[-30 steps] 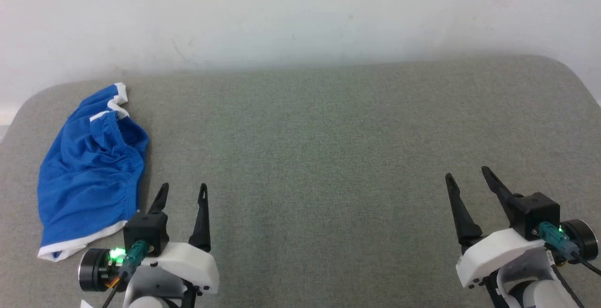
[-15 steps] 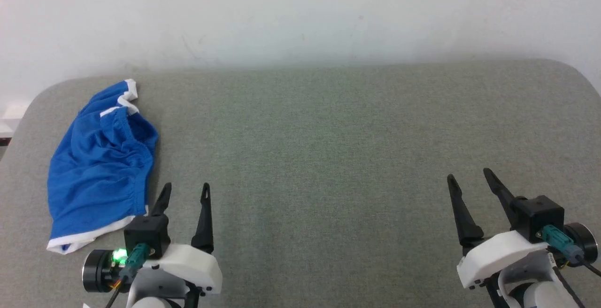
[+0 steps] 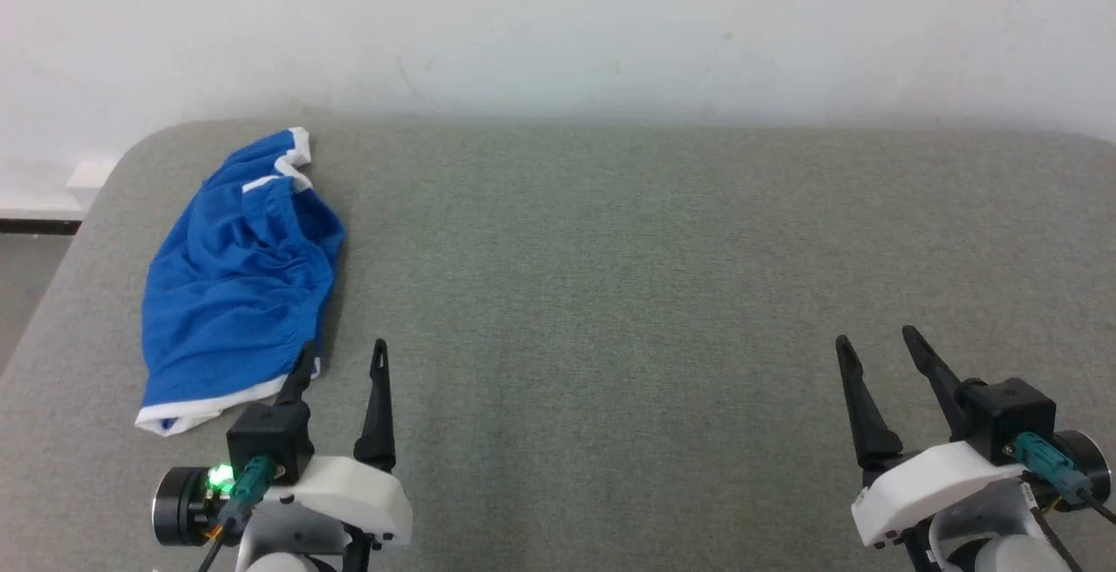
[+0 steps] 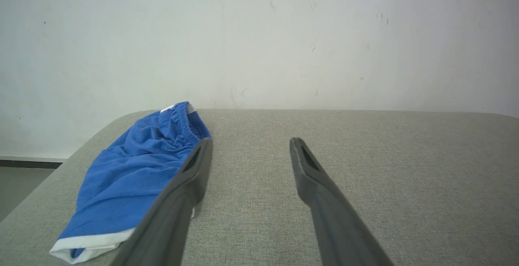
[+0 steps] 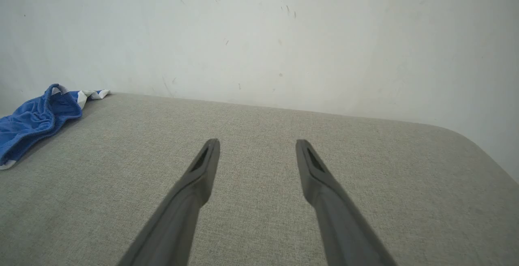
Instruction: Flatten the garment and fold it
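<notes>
Head camera has swung since the earlier frame; blue shorts (image 3: 240,284) unmoved, crumpled at ten o'clock on the grey padded table (image 3: 610,293). Left gripper (image 3: 343,347): seven o'clock, fingers spread wide, empty, just beside the shorts' white hem. Right gripper (image 3: 875,338): five o'clock, spread wide, empty, well apart.

We see the shorts (image 3: 240,293), bright blue and of thin cloth, lying rumpled on the far left part of the grey surface (image 3: 610,275), close to its rounded corner. They stretch from the near side toward the wall, unfolded and wrinkled. A white hem band edges the near end, a gathered elastic waist bunches along the right side, and more white trim curls at the far tip.
</notes>
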`<state>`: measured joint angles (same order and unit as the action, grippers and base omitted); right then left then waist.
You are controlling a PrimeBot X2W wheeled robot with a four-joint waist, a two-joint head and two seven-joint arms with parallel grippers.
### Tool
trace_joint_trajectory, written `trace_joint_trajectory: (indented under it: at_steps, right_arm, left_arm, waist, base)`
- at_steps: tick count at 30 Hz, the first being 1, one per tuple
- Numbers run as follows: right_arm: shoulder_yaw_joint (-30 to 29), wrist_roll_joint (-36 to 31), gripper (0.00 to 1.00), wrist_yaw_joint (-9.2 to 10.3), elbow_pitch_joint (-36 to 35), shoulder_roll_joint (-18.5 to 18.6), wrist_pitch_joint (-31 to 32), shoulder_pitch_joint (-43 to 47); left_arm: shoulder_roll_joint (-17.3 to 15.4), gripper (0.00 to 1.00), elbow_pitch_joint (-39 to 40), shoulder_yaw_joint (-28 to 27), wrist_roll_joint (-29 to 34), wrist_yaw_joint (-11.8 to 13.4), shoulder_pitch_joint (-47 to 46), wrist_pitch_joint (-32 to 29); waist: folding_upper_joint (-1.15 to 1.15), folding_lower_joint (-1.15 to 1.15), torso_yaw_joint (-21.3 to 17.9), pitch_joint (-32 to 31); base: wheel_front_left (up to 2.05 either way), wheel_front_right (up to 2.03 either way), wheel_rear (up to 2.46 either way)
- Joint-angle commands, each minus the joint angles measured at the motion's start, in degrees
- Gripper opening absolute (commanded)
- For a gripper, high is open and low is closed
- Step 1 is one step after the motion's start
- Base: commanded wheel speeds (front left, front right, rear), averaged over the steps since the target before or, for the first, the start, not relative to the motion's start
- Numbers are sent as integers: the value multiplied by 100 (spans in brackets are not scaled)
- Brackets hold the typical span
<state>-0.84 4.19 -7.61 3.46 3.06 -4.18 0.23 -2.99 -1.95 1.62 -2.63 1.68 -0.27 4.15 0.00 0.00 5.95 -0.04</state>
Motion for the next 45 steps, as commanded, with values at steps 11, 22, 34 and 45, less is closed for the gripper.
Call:
trace_joint_trajectory:
  at_steps: [11,22,34,45]
  right_arm:
    - [-14,149,100,5,129,-8,-181,98]
    - [-24,232,100,6,224,-9,-313,138]
    - [-15,327,100,7,323,-11,-444,172]
    - [-7,401,100,8,393,-13,-576,221]
  left_arm:
    - [5,100,-52,29,-117,95,38,183]
    - [6,100,-79,59,-192,151,56,315]
    - [7,100,-111,101,-279,219,87,447]
    - [8,100,-138,124,-355,272,120,578]
  waist:
    - [0,0,514,6]
    - [0,0,906,30]
    - [0,0,1245,34]
    - [0,0,1533,45]
  base:
    - [0,0,0]
    - [0,0,0]
    - [0,0,0]
    - [0,0,0]
